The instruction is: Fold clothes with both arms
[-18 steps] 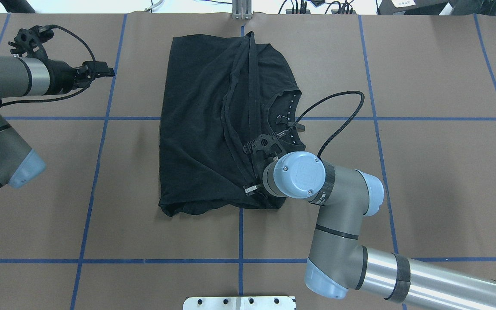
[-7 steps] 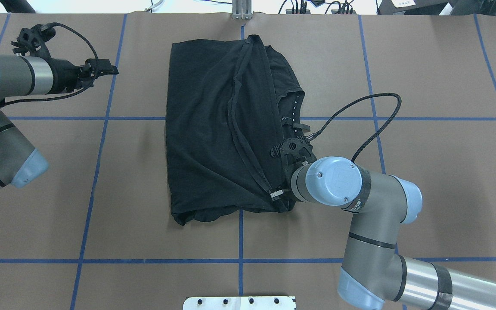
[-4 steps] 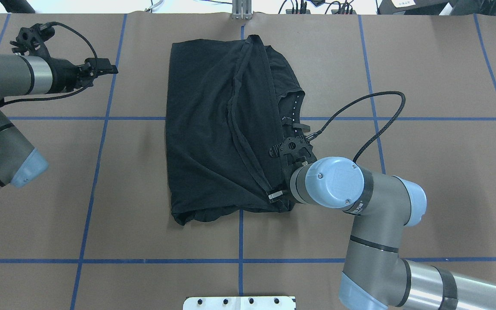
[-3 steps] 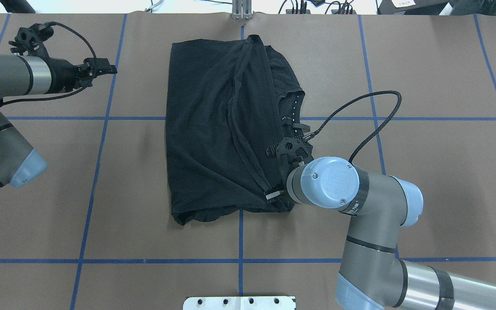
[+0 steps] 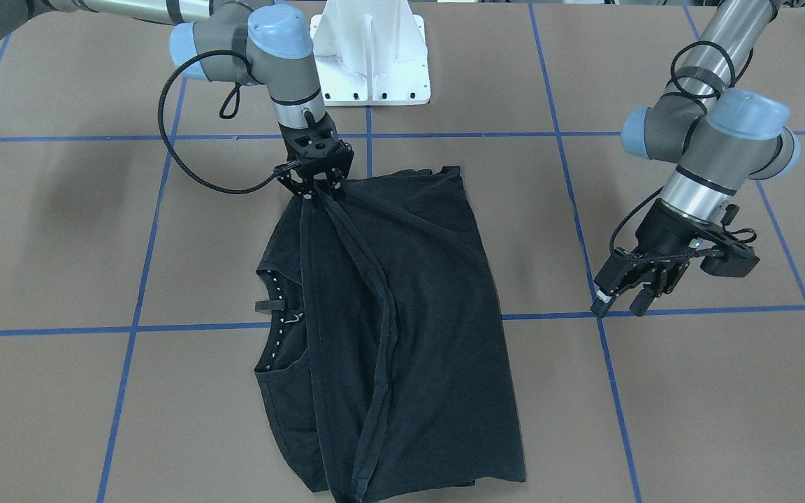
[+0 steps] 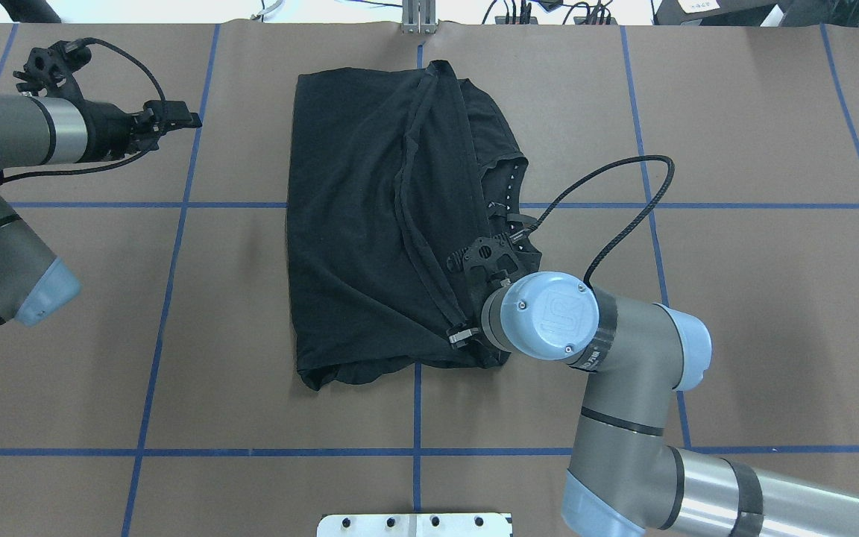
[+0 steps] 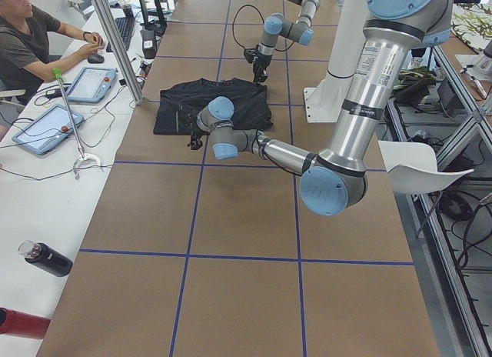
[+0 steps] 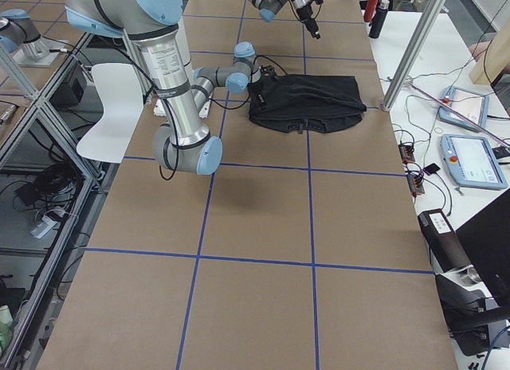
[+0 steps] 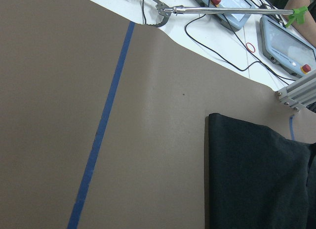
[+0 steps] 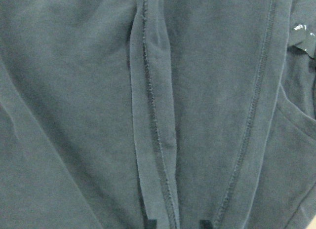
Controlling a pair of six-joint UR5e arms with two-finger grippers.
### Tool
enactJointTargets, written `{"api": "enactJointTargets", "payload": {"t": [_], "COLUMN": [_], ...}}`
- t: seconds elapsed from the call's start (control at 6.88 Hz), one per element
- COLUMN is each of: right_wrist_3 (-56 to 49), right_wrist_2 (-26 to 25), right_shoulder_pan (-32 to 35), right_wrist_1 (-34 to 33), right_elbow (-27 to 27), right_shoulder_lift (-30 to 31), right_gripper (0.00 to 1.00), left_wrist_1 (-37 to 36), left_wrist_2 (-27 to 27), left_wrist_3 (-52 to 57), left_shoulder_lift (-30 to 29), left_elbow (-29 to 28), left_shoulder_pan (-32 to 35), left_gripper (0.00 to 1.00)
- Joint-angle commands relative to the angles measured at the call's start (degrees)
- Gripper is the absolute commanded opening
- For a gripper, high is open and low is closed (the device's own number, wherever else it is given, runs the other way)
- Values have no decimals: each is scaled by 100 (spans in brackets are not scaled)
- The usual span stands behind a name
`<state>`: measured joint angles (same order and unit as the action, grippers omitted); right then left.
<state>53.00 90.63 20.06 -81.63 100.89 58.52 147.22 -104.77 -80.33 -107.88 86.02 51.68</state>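
This is a robotics lab. Two robot arms (image 5: 703, 161) stand by a white pedestal (image 5: 371, 52) at a long table (image 6: 772, 335) papered brown and gridded with blue tape (image 6: 414, 452). Beyond the fingers (image 5: 639, 300), away from the pedestal, tablets (image 8: 475, 159) with red stop buttons and aluminium posts (image 7: 115, 45) line a white bench where a person (image 7: 27, 45) sits.

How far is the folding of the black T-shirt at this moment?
Done: the T-shirt is already folded over into a rough rectangle, a hemmed flap lying beside the dotted collar. In hand: nothing; the right gripper is part open over the flap's corner nearest the robot. To do: probably further folds to make it compact; the left gripper hangs open, apart from the shirt.
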Motion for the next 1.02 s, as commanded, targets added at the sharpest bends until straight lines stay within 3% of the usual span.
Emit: {"api": "enactJointTargets", "payload": {"t": [0.0, 0.58, 0.73, 0.87], "right_wrist_3": [-17, -17, -17, -17], "right_wrist_2": [-176, -247, -273, -274], "right_shoulder_pan": [-116, -204, -205, -205], "right_wrist_1": [-2, -2, -2, -2], "right_elbow": [-87, -96, -96, -96], "right_shoulder_lift": [-60, -16, -16, -8], "right_gripper": [40, 36, 23, 0], "left_wrist_1": [0, 0, 0, 0], "left_wrist_2": [0, 0, 0, 0], "left_wrist_3": [0, -9, -9, -9], "left_shoulder_lift": [-5, 4, 4, 4], "left_elbow": [-7, -24, -24, -24], "left_shoulder_pan": [0, 0, 0, 0], "left_gripper": [95, 95, 95, 95]}}
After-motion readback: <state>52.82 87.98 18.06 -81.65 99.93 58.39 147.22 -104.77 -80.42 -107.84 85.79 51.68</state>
